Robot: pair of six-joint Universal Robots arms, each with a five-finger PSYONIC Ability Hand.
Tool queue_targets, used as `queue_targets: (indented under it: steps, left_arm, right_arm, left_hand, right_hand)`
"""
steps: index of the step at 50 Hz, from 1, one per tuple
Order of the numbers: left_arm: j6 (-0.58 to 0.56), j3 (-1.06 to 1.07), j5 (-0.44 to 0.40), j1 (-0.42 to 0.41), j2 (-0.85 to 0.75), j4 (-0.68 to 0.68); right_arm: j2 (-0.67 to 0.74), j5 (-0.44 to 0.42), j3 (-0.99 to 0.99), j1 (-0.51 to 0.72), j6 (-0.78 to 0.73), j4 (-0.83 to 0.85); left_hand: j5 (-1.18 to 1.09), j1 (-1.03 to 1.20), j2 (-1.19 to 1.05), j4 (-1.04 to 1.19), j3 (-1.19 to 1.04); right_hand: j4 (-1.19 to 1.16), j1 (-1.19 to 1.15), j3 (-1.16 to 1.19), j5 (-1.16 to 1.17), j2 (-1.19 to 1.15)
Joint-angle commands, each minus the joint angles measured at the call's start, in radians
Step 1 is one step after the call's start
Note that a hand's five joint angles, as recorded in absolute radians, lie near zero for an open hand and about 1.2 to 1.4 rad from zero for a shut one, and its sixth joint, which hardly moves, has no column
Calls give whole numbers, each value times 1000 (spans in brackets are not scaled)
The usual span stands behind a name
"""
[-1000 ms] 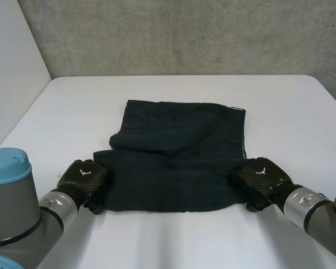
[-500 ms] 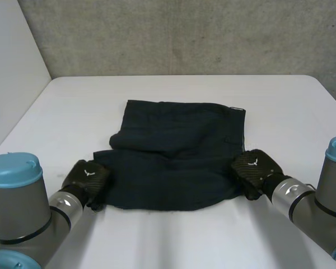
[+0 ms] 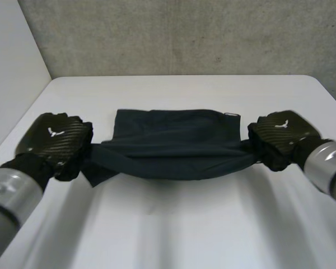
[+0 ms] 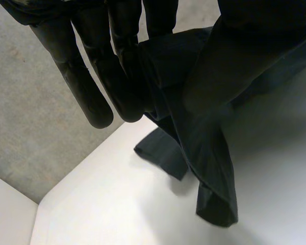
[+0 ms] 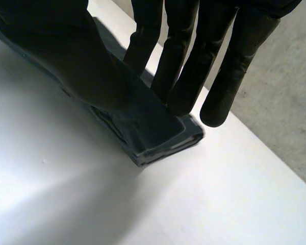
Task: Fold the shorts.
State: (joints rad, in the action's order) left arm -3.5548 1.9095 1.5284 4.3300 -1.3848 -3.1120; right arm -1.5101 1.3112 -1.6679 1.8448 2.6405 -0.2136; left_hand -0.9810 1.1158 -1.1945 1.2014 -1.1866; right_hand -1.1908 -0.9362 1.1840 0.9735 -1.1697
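The dark shorts (image 3: 173, 147) lie on the white table (image 3: 173, 230), their near edge lifted and pulled taut between my two hands. My left hand (image 3: 55, 143) holds the left end of that edge, and the right hand (image 3: 280, 137) holds the right end. In the left wrist view the left hand (image 4: 86, 76) pinches the shorts (image 4: 209, 153) between fingers and thumb, and a fold of cloth hangs down to the table. In the right wrist view the right hand (image 5: 229, 61) pinches the shorts (image 5: 153, 127) the same way, with their layered edge held up off the table at its fingertips.
A concrete wall (image 3: 185, 33) runs behind the table's far edge. A pale side wall (image 3: 11, 67) stands at the left. Bare table top stretches in front of the shorts and on both sides.
Both hands closed on the shorts' near corners, then rose. The near edge came up off the table and is now stretched over the rest.
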Motion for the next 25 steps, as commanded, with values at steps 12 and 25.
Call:
queue_targets:
  steps: [12, 25]
  left_arm:
    - [-6, 23, 1, -4, -159, 193]
    - [-4, -390, 53, -4, -585, 67]
  right_arm:
    - [29, -1, -79, 11, -188, -199]
    - [343, 160, 160, 105, -185, -50]
  left_hand:
    - [-241, 280, -202, 195, -210]
    - [-241, 280, -202, 195, -210]
  right_hand:
    - [-205, -460, 212, 248, -227]
    - [-205, -460, 212, 248, -227]
